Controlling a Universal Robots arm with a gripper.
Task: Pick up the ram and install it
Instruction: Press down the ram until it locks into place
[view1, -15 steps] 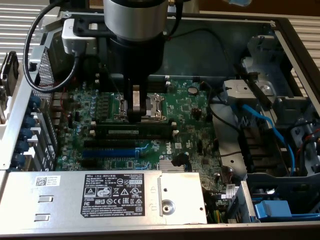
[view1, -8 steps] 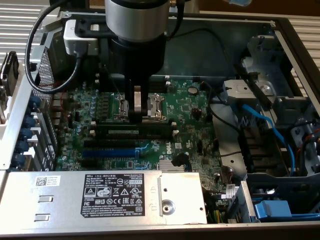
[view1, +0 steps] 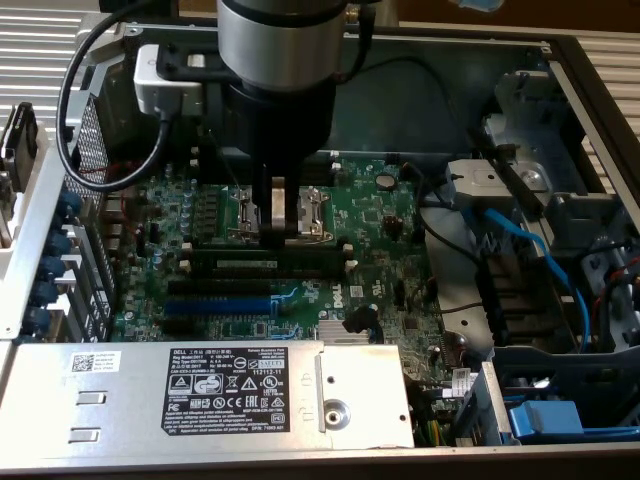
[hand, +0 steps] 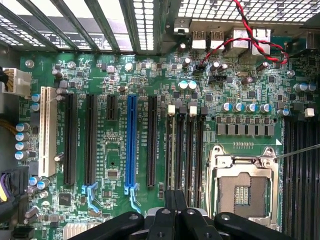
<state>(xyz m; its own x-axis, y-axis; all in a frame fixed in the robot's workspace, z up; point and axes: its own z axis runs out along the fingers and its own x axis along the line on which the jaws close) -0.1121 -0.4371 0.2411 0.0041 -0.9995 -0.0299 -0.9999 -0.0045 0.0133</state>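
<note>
An open desktop computer case is lying on its side, and its green motherboard is filling the middle of the exterior view. Along the near edge of the case, the silver power supply with its black Dell label is sitting. At the exterior view's right, blue cables are running past a grey drive bay.

The robot arm, a wide grey and black cylinder, is reaching down from above over the board. A black cable is looping off it at the exterior view's left.

On the board, the empty CPU socket with its metal frame is sitting just beside the four black memory slots. Farther along, a blue expansion slot, several black expansion slots and one white slot are standing in a row. A twisted red and black wire is crossing the board's far corner in the wrist view.

The hand is hanging low over the board, with its fingers pressed together, right at the memory slots beside the socket. In the wrist view the black fingertips are meeting over the ends of those slots.

The ram, a long dark-green stick with a pale label strip, is lying along the memory slots just below the hand in the exterior view, touching or nearly touching the fingers. The fingers are not pinching it.
</note>
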